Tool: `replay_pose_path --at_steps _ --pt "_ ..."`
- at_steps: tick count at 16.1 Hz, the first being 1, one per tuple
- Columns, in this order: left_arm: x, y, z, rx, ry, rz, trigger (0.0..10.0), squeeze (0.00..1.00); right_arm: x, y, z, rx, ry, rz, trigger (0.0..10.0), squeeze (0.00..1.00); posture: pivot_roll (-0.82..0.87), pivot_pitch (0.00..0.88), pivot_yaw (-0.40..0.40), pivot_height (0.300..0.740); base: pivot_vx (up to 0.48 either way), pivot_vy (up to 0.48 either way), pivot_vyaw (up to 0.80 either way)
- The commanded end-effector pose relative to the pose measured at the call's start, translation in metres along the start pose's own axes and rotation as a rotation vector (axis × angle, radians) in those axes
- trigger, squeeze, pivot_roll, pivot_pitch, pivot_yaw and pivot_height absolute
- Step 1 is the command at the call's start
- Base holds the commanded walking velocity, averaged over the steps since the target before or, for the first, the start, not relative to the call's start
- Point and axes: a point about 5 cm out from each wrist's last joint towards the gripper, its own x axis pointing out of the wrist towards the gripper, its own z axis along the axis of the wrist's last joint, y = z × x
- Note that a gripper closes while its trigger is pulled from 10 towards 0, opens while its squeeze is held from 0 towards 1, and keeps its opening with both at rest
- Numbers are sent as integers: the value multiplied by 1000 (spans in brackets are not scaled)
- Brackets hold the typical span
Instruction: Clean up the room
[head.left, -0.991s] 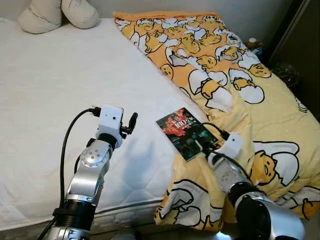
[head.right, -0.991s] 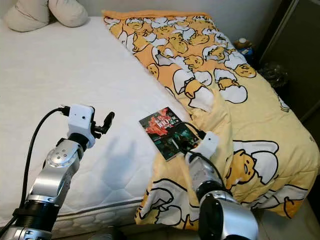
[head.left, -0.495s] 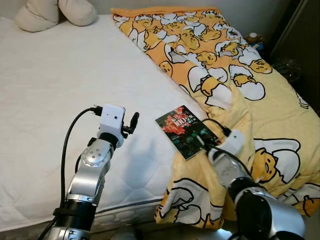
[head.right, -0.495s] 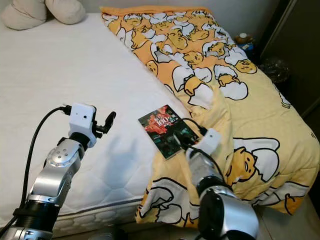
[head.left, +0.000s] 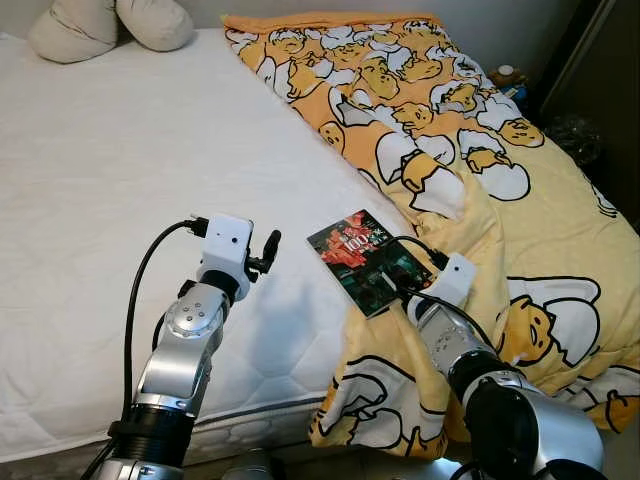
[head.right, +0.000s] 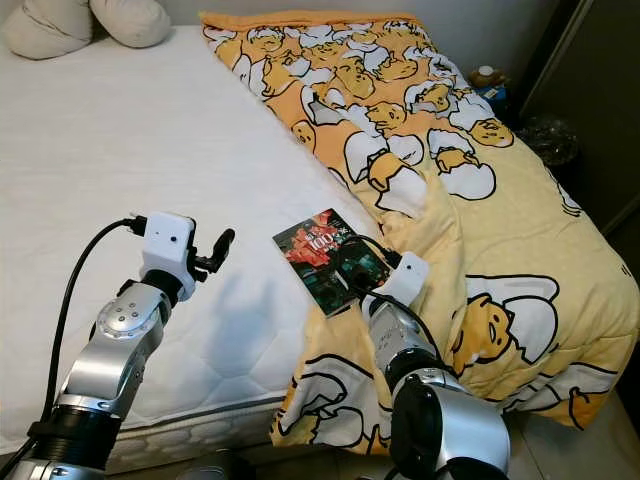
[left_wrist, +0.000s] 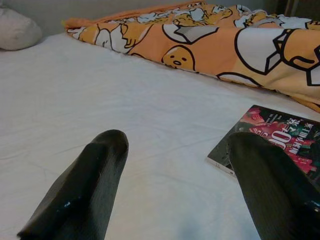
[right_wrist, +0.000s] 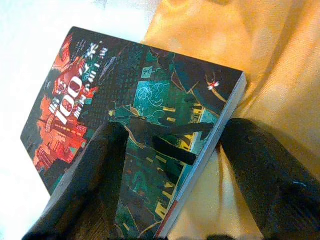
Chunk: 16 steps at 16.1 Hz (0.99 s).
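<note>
Barely moved over the last second: right gripper (right_wrist: 170, 165) still up against the near end of the book (head.left: 365, 260), as before. Fingers (right_wrist: 95, 175) spread wide, one black pad laid over the dark cover, the other (right_wrist: 265, 170) off the book's short edge above the yellow fabric, so that the edge and corner sit in the gap between them. No clamp on it yet; book flat, not lifted. Seen from the head, white wrist housing just beside the book's near right corner, cable looping over the cover.

Book lying partly on the bare white mattress (head.left: 120, 180) and partly on the folded edge of the yellow egg-print blanket (head.left: 480, 160), red-and-green cover up, turned at a slant to the bed's edge. Directly ahead of the right gripper and touching it; well off to the right of the left gripper (head.left: 268, 250).

Left gripper held above the bare mattress, fingers (left_wrist: 85, 185) also parted wide, nothing between them. From its wrist, book's red corner (left_wrist: 272, 135) close by the far finger, blanket bunched beyond it. Shifted slightly toward the book compared with the earlier frames, though the head camera has moved too.

Two pale pillows (head.left: 110, 25) far ahead of both grippers, at the head of the bed.
</note>
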Motion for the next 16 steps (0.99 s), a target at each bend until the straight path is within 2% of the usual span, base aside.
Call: replay_pose_path --at_steps 1,2,4,7,10,11,12,16 --pt "0 -2 4 15 -12 -7 10000 0 2 11 8 -66 -35 35 10000 0 228 40 -18 740 0 0 0" --pt "1 -3 4 12 -13 -9 10000 0 2 17 12 -121 -62 63 10000 0 218 32 -21 740 0 0 0" --pt "4 -6 4 8 -13 -15 10000 0 2 19 11 -128 -76 78 10000 0 209 24 -23 740 0 0 0" --pt "8 -12 3 -5 -13 -31 10000 0 -7 8 -13 -206 -99 90 10000 0 174 1 -22 740 0 0 0" --pt "12 -17 3 -14 -13 -51 10000 0 -15 -2 -26 -220 -131 91 10000 0 141 0 -12 740 0 0 0" --pt "15 -19 4 -17 -14 -61 10000 0 -16 -2 -27 -217 -134 94 7020 0 122 0 1 740 0 0 0" --pt "18 -23 5 -18 -19 -78 10000 0 -15 -2 -28 -199 -119 101 0 0 120 0 4 740 0 0 0" --pt "22 -25 8 -16 -25 -89 10000 0 -11 1 -19 -171 -127 87 0 0 123 0 10 740 0 0 0"
